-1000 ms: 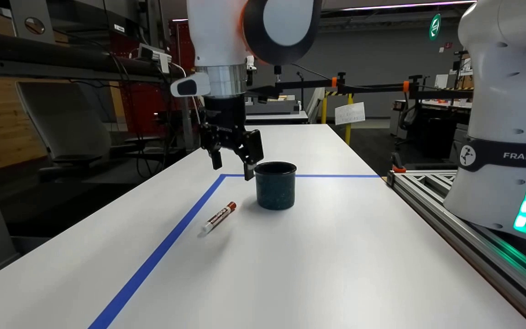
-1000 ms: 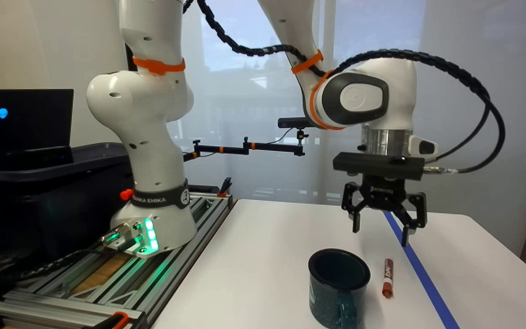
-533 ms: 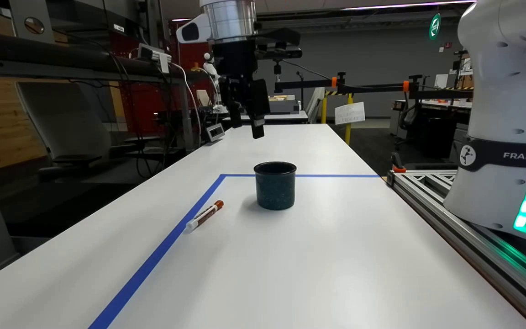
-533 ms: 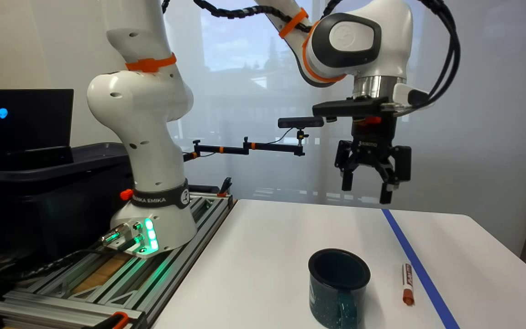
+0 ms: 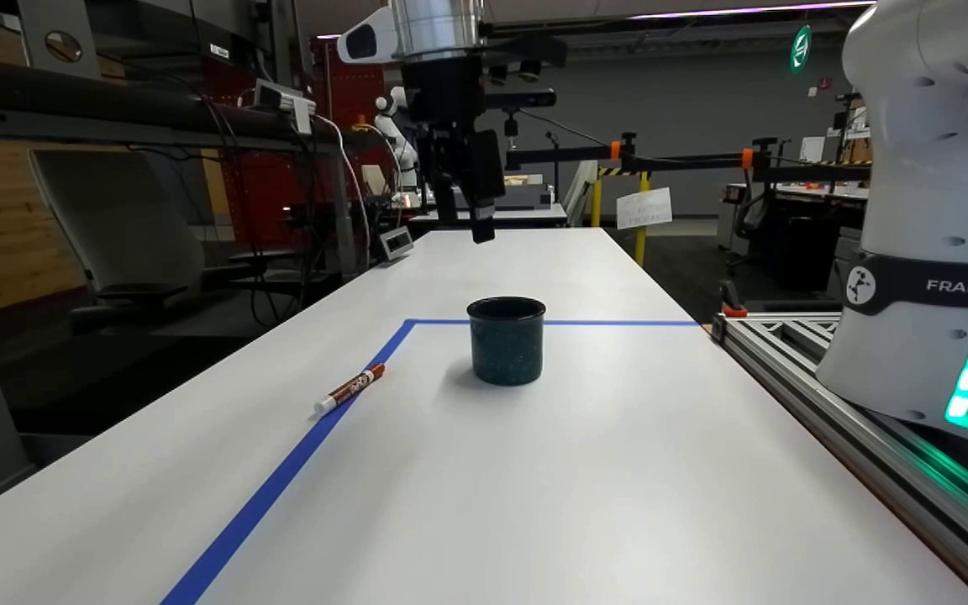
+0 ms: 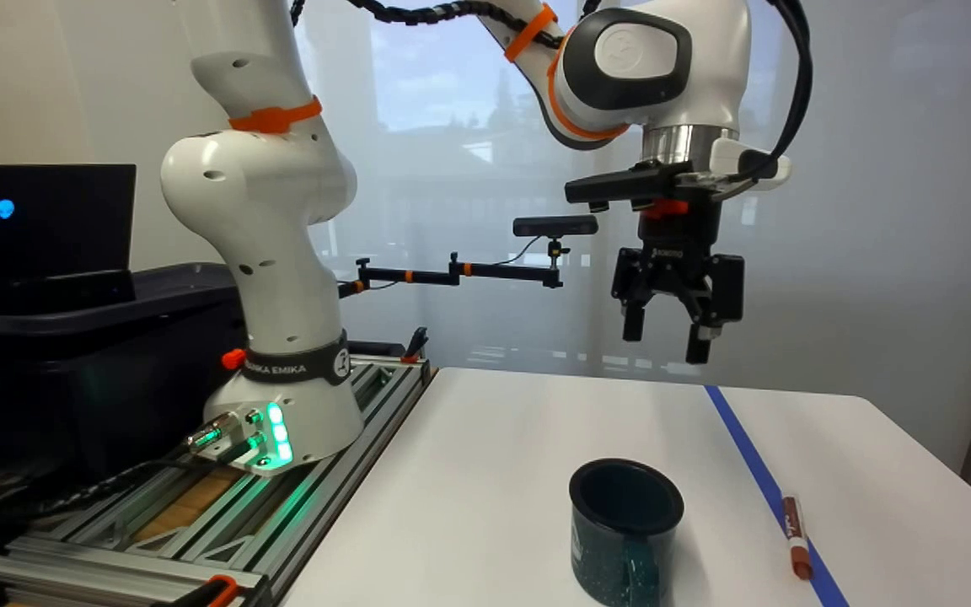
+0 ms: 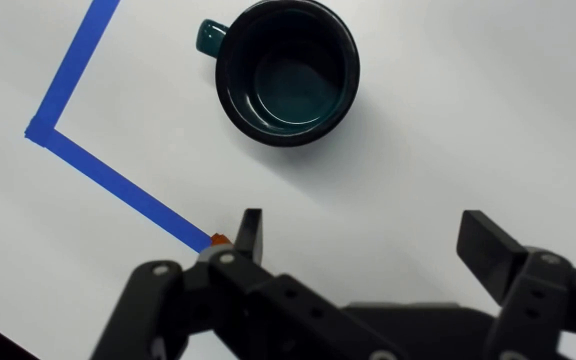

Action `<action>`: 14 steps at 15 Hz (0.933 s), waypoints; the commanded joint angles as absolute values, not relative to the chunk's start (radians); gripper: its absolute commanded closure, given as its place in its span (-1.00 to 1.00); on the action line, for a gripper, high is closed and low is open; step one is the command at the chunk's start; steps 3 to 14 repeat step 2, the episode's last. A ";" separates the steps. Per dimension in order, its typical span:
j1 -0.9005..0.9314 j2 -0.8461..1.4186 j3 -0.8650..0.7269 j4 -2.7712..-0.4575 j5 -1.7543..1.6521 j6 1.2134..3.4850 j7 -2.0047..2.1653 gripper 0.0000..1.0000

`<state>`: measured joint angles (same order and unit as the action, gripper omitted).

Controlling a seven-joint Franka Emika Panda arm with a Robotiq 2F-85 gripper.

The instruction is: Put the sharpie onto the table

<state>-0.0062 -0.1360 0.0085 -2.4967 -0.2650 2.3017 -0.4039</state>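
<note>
Indoor workspace: in an exterior view, a grey office chair (image 5: 118, 227) stands left of the white table (image 5: 618, 470) with its blue tape (image 5: 254, 508). Next you find the marker pen (image 5: 349, 389), lying on the table across the tape at a shallow angle, its long axis close to the tape's own. Your fingers (image 5: 482, 227) hang above the table, spread wide, with nothing held. In the wrist view the marker pen lies outside their gap, a red-brown end (image 7: 220, 239) peeping past the finger at that view's left, the rest hidden. Rightward stand the upright teal mug (image 5: 507, 349) and robot base (image 5: 921, 361). Placement looks complete; any grasp would need a sideways shift and descent.
</note>
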 commanded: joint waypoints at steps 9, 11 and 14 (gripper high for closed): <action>0.002 -0.136 0.001 -2.496 -0.266 2.300 -0.401 -1.00; 0.002 -0.136 0.001 -2.496 -0.266 2.300 -0.401 -1.00; 0.002 -0.136 0.001 -2.496 -0.266 2.300 -0.401 -1.00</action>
